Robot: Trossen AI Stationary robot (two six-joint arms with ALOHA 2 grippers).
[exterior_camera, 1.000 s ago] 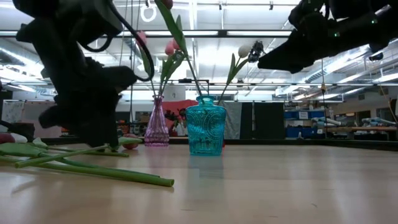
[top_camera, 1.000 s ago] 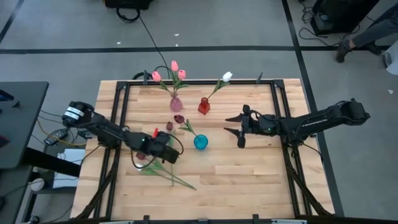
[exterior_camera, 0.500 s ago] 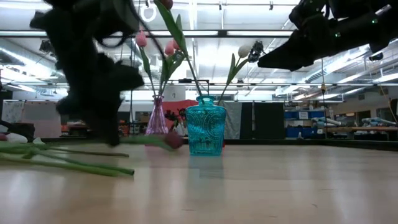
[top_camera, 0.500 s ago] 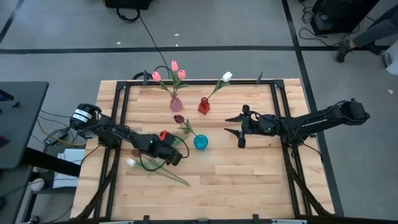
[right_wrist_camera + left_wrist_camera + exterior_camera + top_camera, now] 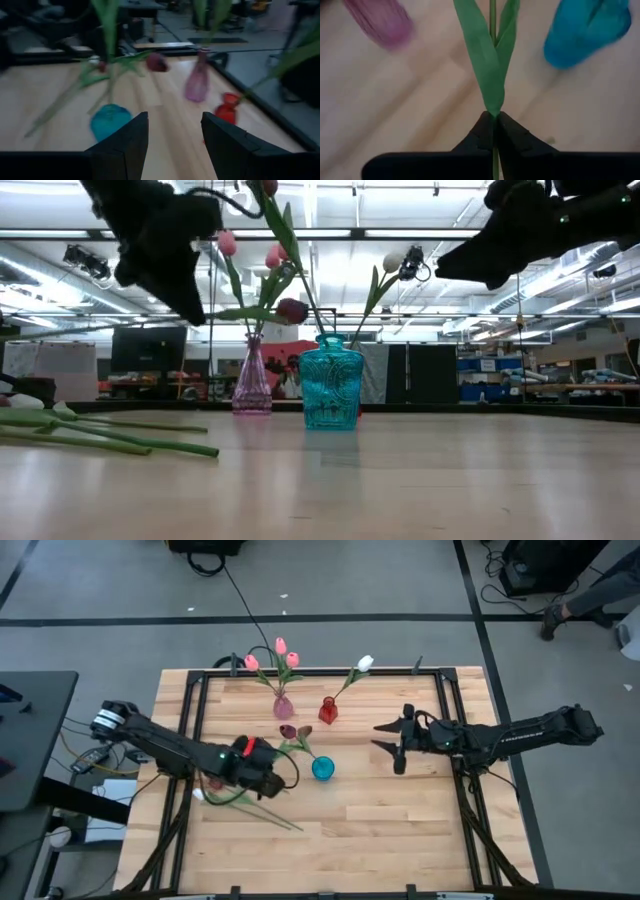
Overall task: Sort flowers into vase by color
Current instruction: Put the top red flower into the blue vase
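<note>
Left end effector [image 5: 493,131] grips maroon tulip [image 5: 291,309]; blue vase [image 5: 331,383] nearby.

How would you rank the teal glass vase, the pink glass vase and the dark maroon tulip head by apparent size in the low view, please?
1. Teal glass vase, though it stands nearer the camera.
2. Pink glass vase.
3. Dark maroon tulip head, clearly smallest.

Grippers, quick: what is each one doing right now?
Left gripper: shut on a maroon tulip's stem.
Right gripper: open, holding nothing, above the table.
</note>
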